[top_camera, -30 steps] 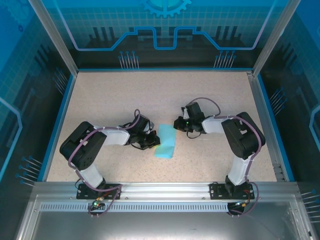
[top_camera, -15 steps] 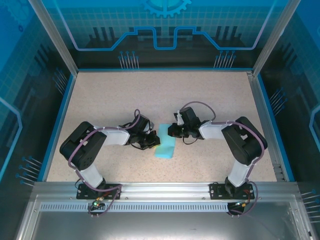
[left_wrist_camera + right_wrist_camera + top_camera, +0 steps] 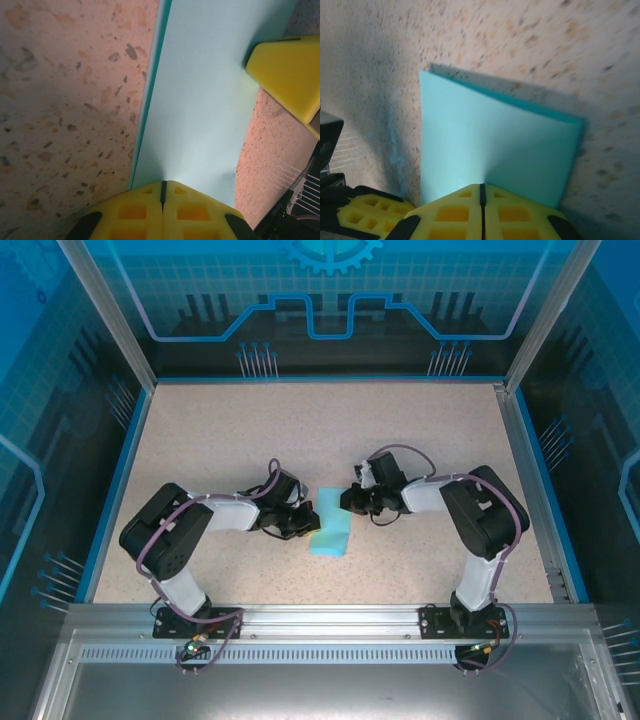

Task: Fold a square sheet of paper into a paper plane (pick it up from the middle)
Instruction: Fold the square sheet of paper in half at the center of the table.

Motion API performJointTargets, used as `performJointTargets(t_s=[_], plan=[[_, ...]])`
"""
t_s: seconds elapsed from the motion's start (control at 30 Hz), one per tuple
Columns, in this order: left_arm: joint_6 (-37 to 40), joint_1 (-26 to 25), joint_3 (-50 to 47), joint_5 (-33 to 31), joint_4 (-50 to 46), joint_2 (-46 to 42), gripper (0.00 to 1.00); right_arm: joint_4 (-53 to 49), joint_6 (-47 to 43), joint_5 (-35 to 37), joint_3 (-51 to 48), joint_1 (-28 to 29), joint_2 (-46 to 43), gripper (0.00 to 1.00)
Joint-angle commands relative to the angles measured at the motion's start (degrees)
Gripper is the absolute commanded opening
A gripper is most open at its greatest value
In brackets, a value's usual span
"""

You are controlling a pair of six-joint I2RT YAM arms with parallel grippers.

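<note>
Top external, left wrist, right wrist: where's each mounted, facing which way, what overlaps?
Top external: above and behind the bases, looking down at the table; both arms show, left gripper and right gripper at the sheet of paper.
Left wrist: on the left arm, looking past its shut fingers across the paper; the right gripper's yellow tip shows.
Right wrist: same from the opposite edge, own shut fingers at bottom.
Shared: all three see the paper.

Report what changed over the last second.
The right gripper swung left and slightly toward the bases, from just off the folded sheet of paper to its far right edge, with its jaws shut throughout. No visible grip was taken or released. The left gripper stayed shut at the sheet's left edge, and the sheet did not shift.
</note>
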Motion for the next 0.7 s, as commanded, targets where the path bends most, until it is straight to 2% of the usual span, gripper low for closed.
performJointTargets(t_s=[0.0,0.3,0.5,0.67], plan=[[1.02,0.42,-5.27,-9.31,-14.97,4.79,0.00,-2.33,-0.46,8.73,1.35,-4.98,1.78,0.07],[1.12,0.46,-5.27,-9.22,-14.60,4.73,0.00,-6.50,-1.53,10.71,4.60,-4.99,-3.20,0.07],[1.01,0.42,-4.91,-9.22,-14.42,4.68,0.00,-8.35,0.03,9.35,-1.91,2.00,-13.78,0.07],[1.10,0.42,-4.70,-9.35,-14.25,4.82,0.00,-5.44,5.72,7.31,-8.37,8.21,-16.11,0.07]])
